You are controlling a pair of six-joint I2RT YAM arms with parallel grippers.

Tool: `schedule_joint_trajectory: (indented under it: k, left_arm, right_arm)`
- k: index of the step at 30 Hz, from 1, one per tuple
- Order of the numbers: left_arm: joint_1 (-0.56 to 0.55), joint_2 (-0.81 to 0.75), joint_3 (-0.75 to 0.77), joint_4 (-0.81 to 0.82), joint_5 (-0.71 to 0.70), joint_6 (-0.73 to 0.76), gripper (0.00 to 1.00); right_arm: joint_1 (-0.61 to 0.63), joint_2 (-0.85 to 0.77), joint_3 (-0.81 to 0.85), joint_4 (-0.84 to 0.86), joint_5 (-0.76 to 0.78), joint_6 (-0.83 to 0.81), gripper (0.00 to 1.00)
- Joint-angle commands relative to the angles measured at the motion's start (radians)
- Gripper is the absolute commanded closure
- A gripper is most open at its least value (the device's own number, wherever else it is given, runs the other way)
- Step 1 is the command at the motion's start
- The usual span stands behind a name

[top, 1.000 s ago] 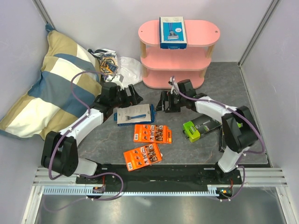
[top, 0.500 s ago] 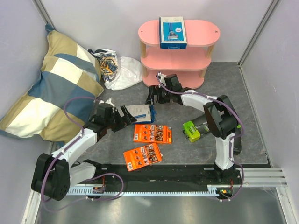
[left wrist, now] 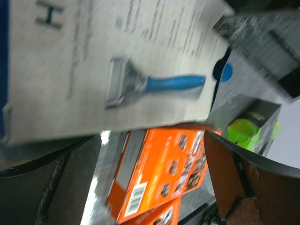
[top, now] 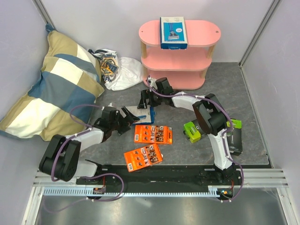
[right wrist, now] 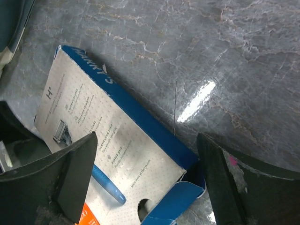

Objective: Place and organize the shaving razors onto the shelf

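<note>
Overhead, the top external view shows six razor packs. One, the blue box (top: 173, 33), lies on the top board of the pink shelf (top: 201, 35), its long axis running front to back. Five lie on the grey table (top: 234, 89): the white box (top: 140, 114), one orange card (top: 153, 134), a second orange card (top: 143, 157) nearer the arm bases, the lime-green-and-black box (top: 193, 131), and the black box (top: 236, 140), partly hidden by the right arm. The white box lies flat, long axis roughly left to right, between the left gripper (top: 125, 120) and the right gripper (top: 146, 100). One pillow (top: 51, 84) and one white plastic bag (top: 123, 70) lie at the left.

Left wrist view: the fingers stand wide apart, clamped on nothing. The white box (left wrist: 117, 61) fills the upper frame; its printed razor has the head at left and the blue handle at right. An orange card (left wrist: 159, 173) and the lime-green-and-black box (left wrist: 243, 131) show beyond.

Right wrist view: the fingers are likewise spread over the white box (right wrist: 93, 117), which runs diagonally from upper left to lower right, its blue flap end at lower right.
</note>
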Motion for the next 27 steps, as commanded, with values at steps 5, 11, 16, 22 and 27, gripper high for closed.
schedule_joint_trajectory:
  k: [5,11,16,22,27]
  left_arm:
    - [0.021,0.204,0.072,0.14,-0.079,-0.05,0.0]
    - [0.041,0.277,0.153,0.143,-0.065,0.0,0.0]
    - [0.059,0.34,0.218,0.118,-0.006,0.054,0.01]
    - [0.061,0.377,0.202,0.08,0.008,0.082,0.05]
    - [0.061,0.454,0.201,0.118,0.062,0.099,0.13]
  right_arm:
    - [0.001,-0.029,-0.115,0.009,-0.092,-0.018,0.09]
    - [0.001,-0.086,-0.222,0.02,-0.131,-0.007,0.16]
    - [0.001,-0.114,-0.305,0.055,-0.145,0.019,0.18]
    - [0.001,-0.134,-0.379,0.152,-0.19,0.082,0.21]
    - [0.002,-0.116,-0.386,0.175,-0.193,0.097,0.24]
